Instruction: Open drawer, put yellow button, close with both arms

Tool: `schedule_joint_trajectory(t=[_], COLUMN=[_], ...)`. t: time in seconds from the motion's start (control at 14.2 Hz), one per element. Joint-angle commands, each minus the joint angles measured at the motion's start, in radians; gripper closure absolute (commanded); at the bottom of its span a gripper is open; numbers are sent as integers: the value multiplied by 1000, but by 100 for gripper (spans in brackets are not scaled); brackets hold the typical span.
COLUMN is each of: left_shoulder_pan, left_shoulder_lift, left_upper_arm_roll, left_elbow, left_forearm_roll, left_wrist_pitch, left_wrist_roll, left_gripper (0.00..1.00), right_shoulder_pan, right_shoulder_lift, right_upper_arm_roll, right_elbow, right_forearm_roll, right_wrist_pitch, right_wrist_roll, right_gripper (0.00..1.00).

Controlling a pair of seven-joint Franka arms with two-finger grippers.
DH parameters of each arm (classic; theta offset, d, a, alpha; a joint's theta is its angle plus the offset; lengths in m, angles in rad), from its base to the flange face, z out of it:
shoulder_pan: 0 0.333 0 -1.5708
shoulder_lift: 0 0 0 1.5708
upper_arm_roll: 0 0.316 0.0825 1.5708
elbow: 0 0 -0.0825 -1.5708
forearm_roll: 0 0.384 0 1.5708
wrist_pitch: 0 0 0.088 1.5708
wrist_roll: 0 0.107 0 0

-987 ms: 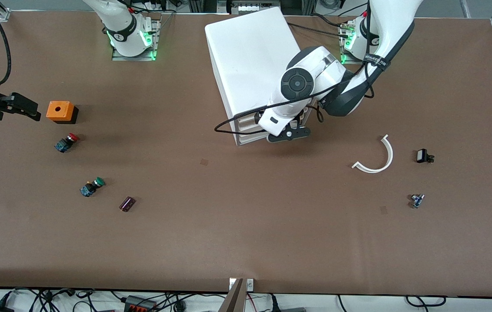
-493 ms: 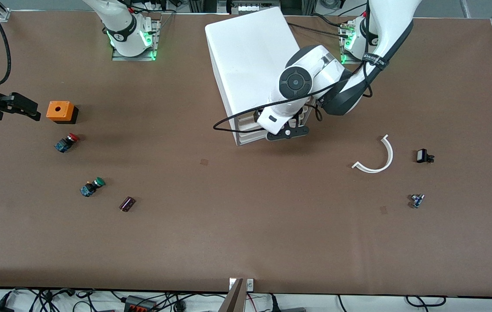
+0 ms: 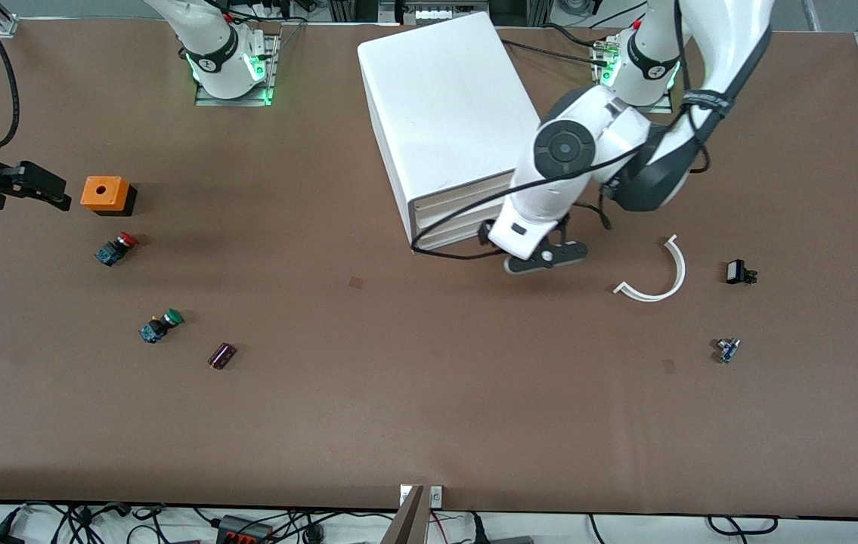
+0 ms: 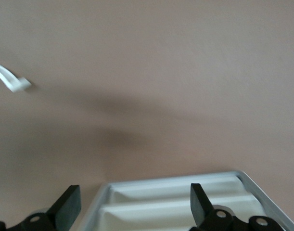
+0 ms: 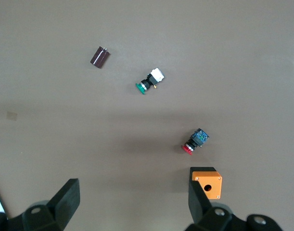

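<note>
The white cabinet (image 3: 444,98) stands between the two arm bases. Its bottom drawer (image 3: 450,239) lies in line with the drawer fronts above it, not visibly pulled out. My left gripper (image 3: 546,258) hangs well above the table beside the cabinet's front corner, toward the left arm's end, open and empty. In the left wrist view the flared white drawer lips (image 4: 175,202) show between the left gripper's (image 4: 134,208) fingers. My right gripper (image 3: 24,185) waits open and empty in the air by the yellow button. The yellow button is in view.
Toward the right arm's end lie the yellow button (image 3: 105,193), a red-capped switch (image 3: 116,248), a green-capped switch (image 3: 161,326) and a dark cylinder (image 3: 222,355). Toward the left arm's end lie a white curved strip (image 3: 659,272), a small black part (image 3: 738,272) and a small blue part (image 3: 727,349).
My left gripper has swung away from the drawer fronts toward the left arm's end of the table and a little nearer the front camera. The right arm has not moved.
</note>
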Motion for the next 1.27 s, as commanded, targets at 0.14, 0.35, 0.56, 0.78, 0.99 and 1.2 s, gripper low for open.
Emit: schedule_joint_trajectory(t=[0.14, 0.35, 0.56, 0.78, 0.99, 1.2], left_shoulder_pan=[110, 173, 250, 302, 315, 79], left_shoulder_lift=[-19, -49, -51, -54, -107, -215], left_upper_arm_roll=[-12, -15, -18, -19, 60, 474], left_elbow=[84, 200, 331, 394, 397, 255], left_forearm_roll=[75, 78, 66, 64, -15, -286], left_wrist_pitch=[-137, -244, -364, -440, -473, -391], left_wrist_roll=[208, 376, 585, 751, 841, 903], left_gripper=[0, 0, 0, 0, 0, 0], right_shoulder_pan=[-3, -3, -1, -1, -3, -3], right_shoulder_lift=[-24, -22, -24, -25, -27, -25], right_upper_arm_roll=[3, 3, 3, 6, 3, 1], right_elbow=[-18, -18, -15, 5, 6, 5], right_forearm_roll=[1, 0, 0, 0, 0, 1], right_wrist_pitch=[-9, -11, -8, -8, -9, -12], right_wrist_roll=[-7, -8, -8, -8, -10, -7], right_gripper=[0, 0, 0, 0, 0, 0])
